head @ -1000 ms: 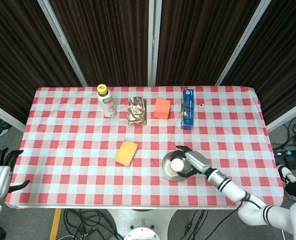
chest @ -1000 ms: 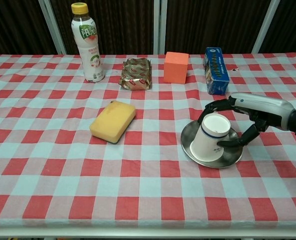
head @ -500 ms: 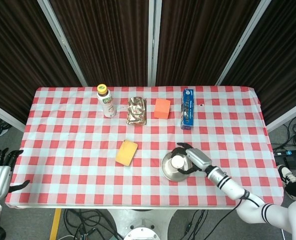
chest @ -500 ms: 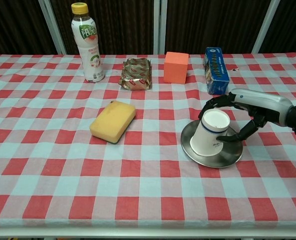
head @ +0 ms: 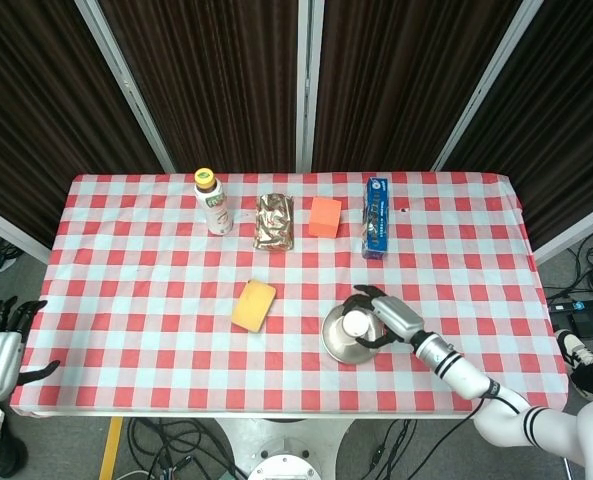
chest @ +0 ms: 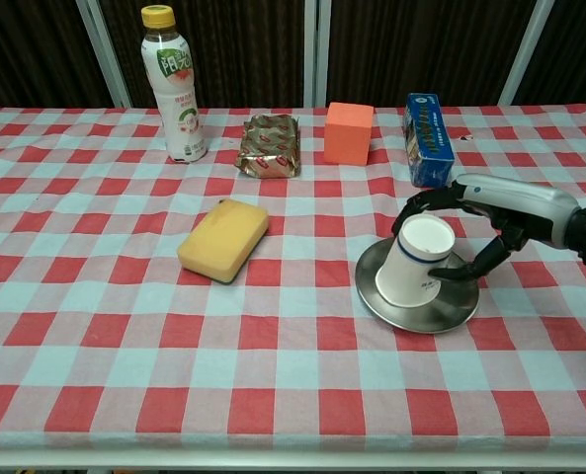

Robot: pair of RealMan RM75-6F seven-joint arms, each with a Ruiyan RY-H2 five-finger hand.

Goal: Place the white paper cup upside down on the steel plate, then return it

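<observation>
The white paper cup (chest: 416,264), tilted mouth-down on the steel plate (chest: 418,308), is held loosely between the spread fingers of the right robot hand (chest: 470,237), so it could be tipped over or the plate dragged across the surface.

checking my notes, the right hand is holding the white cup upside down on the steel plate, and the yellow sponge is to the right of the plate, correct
Not quite. The chest view shows the yellow sponge to the left of the steel plate, not the right. The rest holds: the right hand grips the white cup, upside down on that plate.
</observation>
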